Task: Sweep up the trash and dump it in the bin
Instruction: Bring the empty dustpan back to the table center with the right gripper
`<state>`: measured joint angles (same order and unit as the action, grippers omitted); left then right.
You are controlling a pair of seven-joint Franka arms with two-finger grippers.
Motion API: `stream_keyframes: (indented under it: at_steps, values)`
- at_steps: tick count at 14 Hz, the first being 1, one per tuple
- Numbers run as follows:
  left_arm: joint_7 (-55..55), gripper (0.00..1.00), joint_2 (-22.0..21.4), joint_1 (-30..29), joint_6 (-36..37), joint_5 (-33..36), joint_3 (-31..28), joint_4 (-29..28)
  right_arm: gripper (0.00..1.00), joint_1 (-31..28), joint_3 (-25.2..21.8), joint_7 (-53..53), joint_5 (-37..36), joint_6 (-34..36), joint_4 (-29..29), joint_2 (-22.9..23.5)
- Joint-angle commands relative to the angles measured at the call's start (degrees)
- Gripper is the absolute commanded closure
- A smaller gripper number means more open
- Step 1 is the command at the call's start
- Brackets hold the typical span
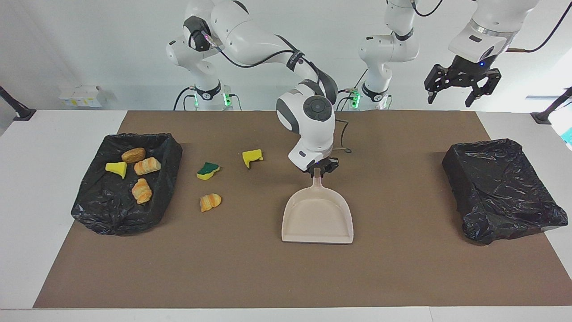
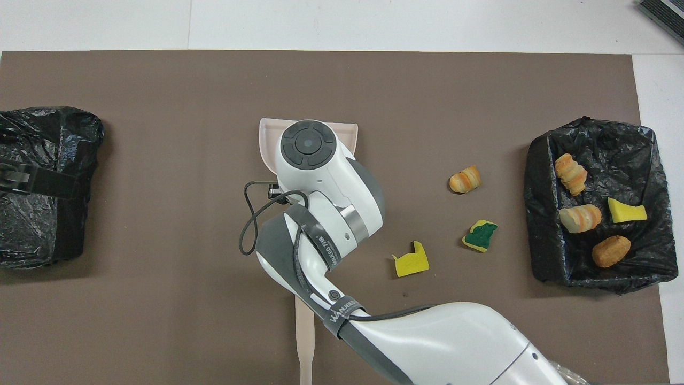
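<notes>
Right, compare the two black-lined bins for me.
The bin at the right arm's end holds four scraps: two bread chunks, a yellow sponge piece and a brown lump. The bin at the left arm's end shows no scraps. Three loose scraps lie on the mat beside the first; none lie beside the second. The left gripper hangs open near the second bin's end. Both bins are lined with crinkled black plastic.

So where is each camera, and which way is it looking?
Facing view: high across the table, looking at both robots; shows both arms, the right gripper holding the dustpan, the left gripper raised and open.
Overhead view: above the robots' end, looking steeply down; shows only the right arm.
Shared: dustpan, loose scraps, both bins.
</notes>
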<state>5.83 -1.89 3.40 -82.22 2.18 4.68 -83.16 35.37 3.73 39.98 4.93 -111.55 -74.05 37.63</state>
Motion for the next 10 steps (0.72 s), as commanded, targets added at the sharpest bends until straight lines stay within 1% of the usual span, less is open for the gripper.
stream_keyframes:
  at_steps: [1, 2, 4, 5, 8, 10]
  values:
    - [0.8, 0.00, -0.1, -0.8, 0.2, 0.9, 0.6, 0.0, 0.05, 0.1, -0.4, 1.3, -1.7, 0.2, 1.5, 0.2]
    - [0.8, 0.00, -0.1, -0.8, 0.2, 0.9, 0.6, 0.0, 0.00, 0.3, -0.3, 1.3, -3.0, 0.5, 1.5, -0.2]
    - [0.8, 0.00, -0.1, -0.8, 0.2, 0.9, 0.6, 0.0, 0.00, 0.0, 0.0, 1.3, -3.5, 1.1, 1.5, -1.2]
    - [0.8, 0.00, -0.1, -0.8, 0.1, 0.9, 0.6, 0.0, 0.00, 0.1, 0.0, 1.4, -3.5, 1.2, 1.1, -2.7]
    - [0.8, 0.00, -0.1, -0.8, 0.2, 0.9, 0.6, 0.0, 0.00, -0.4, 0.0, 0.4, -2.7, 1.9, -3.5, -7.0]
    - [0.8, 0.00, -0.1, -0.8, 0.2, 0.9, 0.6, 0.0, 0.00, 0.0, 0.0, 0.3, -2.6, 5.1, -4.8, -10.1]
